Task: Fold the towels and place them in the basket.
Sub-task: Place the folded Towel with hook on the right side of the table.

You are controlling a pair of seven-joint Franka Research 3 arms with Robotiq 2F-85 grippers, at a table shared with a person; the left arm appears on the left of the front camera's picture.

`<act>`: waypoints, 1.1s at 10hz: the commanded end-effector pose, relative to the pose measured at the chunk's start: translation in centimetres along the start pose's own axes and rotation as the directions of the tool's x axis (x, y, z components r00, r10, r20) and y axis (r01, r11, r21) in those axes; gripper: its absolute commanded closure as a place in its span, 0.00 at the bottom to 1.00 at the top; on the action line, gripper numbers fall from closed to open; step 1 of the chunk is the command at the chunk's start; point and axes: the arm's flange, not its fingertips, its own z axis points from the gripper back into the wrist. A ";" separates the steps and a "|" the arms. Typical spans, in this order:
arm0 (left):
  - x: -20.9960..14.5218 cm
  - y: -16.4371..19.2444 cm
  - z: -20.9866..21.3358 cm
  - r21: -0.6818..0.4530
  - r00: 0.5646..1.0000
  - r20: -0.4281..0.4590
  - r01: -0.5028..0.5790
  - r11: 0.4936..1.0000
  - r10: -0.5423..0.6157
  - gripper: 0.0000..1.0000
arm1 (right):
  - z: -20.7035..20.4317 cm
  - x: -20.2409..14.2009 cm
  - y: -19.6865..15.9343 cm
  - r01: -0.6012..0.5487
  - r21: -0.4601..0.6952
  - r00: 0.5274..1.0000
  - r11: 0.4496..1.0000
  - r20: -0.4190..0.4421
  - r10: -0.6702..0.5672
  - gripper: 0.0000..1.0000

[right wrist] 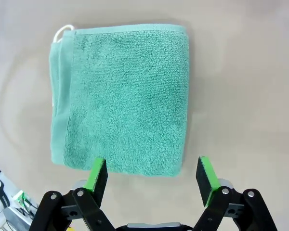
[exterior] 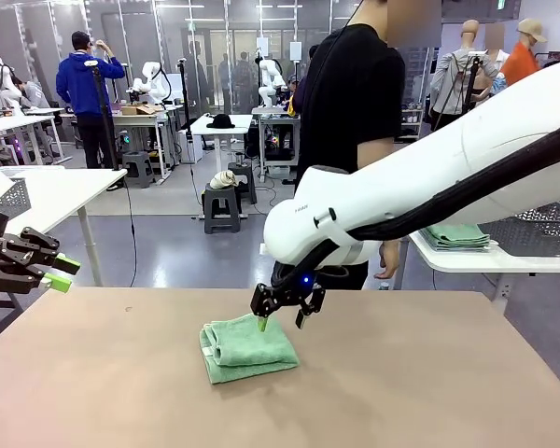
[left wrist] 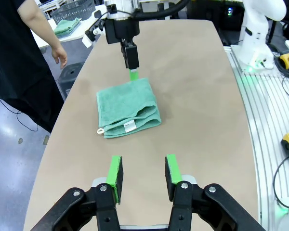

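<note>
Towel lay folded flat on the surface, so folding looked done and pick-up for the basket was the step in hand. Right claw hung just over the towel's nearest edge, jaws wide apart and empty; couldn't tell if a pad touched cloth. Next move probably needs a drop, then a pinch through all layers. Left claw was parked well apart from the towel, jaws apart, empty. Basket sat far from both claws.
</note>
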 end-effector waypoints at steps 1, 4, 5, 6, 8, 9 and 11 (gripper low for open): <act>0.3 -0.1 0.2 -0.001 1.000 0.019 0.006 1.000 -0.006 0.53 | -1.1 0.5 0.4 0.011 -0.037 1.000 0.999 0.011 -0.011 0.07; 0.3 -0.1 0.2 -0.001 1.000 0.019 0.006 1.000 -0.006 0.53 | -3.3 1.1 0.8 0.027 -0.047 0.999 0.999 0.028 -0.026 0.07; 0.3 -0.1 0.2 -0.001 1.000 0.019 0.006 1.000 -0.006 0.53 | -3.8 1.3 0.7 0.030 -0.053 0.998 0.998 0.048 -0.028 0.07; 0.3 -0.1 0.2 -0.001 1.000 0.019 0.006 1.000 -0.006 0.53 | -4.1 1.6 0.4 0.018 -0.059 0.998 0.998 0.062 -0.015 0.07; 0.3 -0.1 0.2 -0.001 1.000 0.019 0.006 1.000 -0.006 0.53 | -4.6 2.4 -0.1 -0.004 -0.060 0.997 0.998 0.073 0.008 0.07; 0.3 -0.1 0.2 -0.001 1.000 0.019 0.006 1.000 -0.006 0.53 | -4.6 2.6 -0.2 -0.009 -0.060 0.997 0.998 0.072 0.013 0.07; 0.3 -0.1 0.2 -0.001 1.000 0.019 0.006 1.000 -0.006 0.53 | -4.5 3.1 -0.2 -0.024 -0.046 0.997 0.999 0.067 0.027 0.07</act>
